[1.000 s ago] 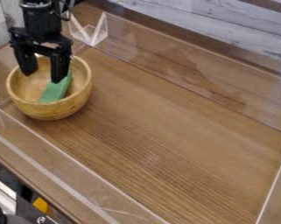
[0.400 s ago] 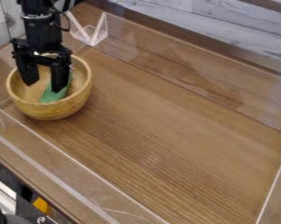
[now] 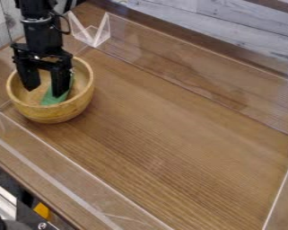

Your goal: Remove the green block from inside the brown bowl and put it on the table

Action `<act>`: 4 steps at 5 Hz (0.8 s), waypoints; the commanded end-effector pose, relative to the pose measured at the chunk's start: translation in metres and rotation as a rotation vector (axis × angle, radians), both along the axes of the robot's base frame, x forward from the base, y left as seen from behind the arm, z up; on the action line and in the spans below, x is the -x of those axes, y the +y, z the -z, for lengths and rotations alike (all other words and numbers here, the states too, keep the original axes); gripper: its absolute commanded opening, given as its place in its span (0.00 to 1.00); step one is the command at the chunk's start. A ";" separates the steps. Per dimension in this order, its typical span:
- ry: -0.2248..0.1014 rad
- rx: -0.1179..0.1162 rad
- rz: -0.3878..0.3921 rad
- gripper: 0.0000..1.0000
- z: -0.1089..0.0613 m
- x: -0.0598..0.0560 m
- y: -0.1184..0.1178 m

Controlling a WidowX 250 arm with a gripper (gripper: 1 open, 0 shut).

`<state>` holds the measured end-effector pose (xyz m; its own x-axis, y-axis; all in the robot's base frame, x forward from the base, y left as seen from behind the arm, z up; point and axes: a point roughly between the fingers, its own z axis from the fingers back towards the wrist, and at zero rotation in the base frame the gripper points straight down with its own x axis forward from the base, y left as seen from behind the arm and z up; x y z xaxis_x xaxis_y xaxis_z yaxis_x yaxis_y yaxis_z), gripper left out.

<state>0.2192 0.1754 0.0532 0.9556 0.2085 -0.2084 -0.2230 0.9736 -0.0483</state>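
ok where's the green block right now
In the camera view, the green block lies inside the brown bowl at upper left, right beneath the open end effector.

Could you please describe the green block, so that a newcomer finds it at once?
On the brown wood-grain table, find the round light-brown bowl near the left edge of the picture. Inside it, partly hidden by the black gripper, lies the block: the green thing among brown and black.
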 end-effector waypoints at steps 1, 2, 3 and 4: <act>-0.046 -0.017 -0.010 1.00 -0.011 -0.006 0.010; -0.047 -0.016 -0.011 1.00 -0.007 -0.007 0.010; -0.048 -0.016 -0.013 1.00 -0.004 -0.008 0.009; -0.048 -0.016 -0.015 1.00 -0.001 -0.009 0.009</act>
<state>0.2229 0.1794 0.0441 0.9555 0.2190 -0.1979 -0.2350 0.9700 -0.0613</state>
